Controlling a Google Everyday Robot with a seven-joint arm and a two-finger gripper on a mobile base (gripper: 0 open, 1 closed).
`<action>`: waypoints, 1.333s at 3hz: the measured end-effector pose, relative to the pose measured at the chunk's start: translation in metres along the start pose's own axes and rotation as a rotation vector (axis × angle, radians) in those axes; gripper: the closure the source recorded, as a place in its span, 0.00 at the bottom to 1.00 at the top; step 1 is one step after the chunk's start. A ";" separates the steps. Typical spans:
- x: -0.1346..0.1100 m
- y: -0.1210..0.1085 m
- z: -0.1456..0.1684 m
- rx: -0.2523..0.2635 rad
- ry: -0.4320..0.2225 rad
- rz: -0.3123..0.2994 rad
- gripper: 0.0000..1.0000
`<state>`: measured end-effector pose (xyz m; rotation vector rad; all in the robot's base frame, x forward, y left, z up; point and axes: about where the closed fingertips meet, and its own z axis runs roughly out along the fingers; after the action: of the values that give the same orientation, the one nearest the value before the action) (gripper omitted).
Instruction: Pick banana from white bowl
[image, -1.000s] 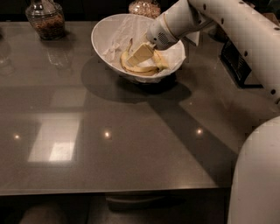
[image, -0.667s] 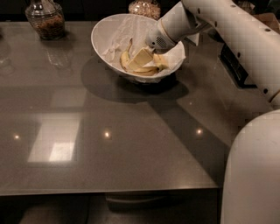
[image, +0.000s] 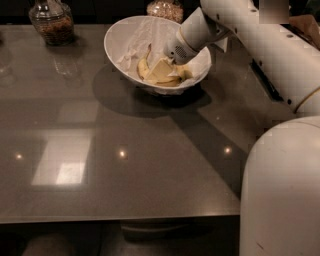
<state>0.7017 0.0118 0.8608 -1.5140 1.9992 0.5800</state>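
Observation:
The white bowl (image: 122, 42) stands at the back middle of the grey table, lined with crumpled white paper. A yellow banana (image: 144, 68) lies inside it, toward the near side. My gripper (image: 161, 69) reaches down into the bowl from the right, right at the banana, with its pale tips among the fruit and paper. The white wrist (image: 182, 46) hangs over the bowl's right half and hides part of the inside.
A glass jar with brown contents (image: 50, 21) stands at the back left. A second jar (image: 165, 7) stands just behind the bowl. A dark object (image: 265, 82) lies under the arm at the right. My white body (image: 282, 192) fills the lower right.
The wrist has shifted slightly over the bowl. The gripper stays low in the bowl at the banana, and the bowl has not moved.

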 end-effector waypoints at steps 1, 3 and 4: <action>0.010 -0.008 0.008 -0.001 0.030 0.022 0.42; 0.026 -0.014 0.019 -0.008 0.072 0.056 0.71; 0.022 -0.012 0.009 0.010 0.052 0.065 0.94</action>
<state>0.7108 -0.0012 0.8393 -1.4772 2.0945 0.5610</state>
